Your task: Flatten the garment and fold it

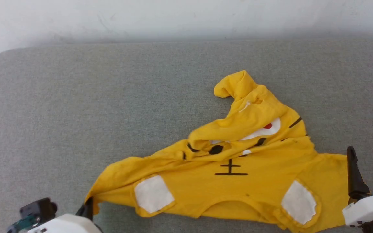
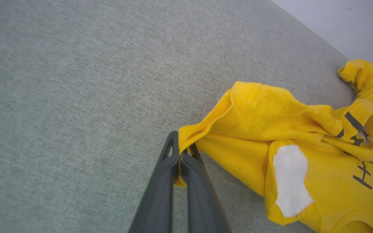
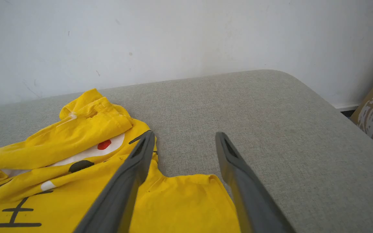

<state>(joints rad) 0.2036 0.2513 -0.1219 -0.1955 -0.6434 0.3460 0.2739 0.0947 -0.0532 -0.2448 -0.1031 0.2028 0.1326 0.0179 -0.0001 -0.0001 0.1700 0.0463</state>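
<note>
One sleeve of the garment [image 1: 238, 181] is pinched in the left hand [image 2: 182, 145], so the other's best grabbed by the wide-open right hand [image 1: 363, 150].

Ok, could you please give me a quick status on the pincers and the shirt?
Left pincer shut on the garment, sleeve edge. Right pincer open by the other sleeve, holding nothing. Garment bunched, not yet flat. No obstruction seen.

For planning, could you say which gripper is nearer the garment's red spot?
Right: the right gripper is right of the red spot; the left gripper holds the far left sleeve.
</note>
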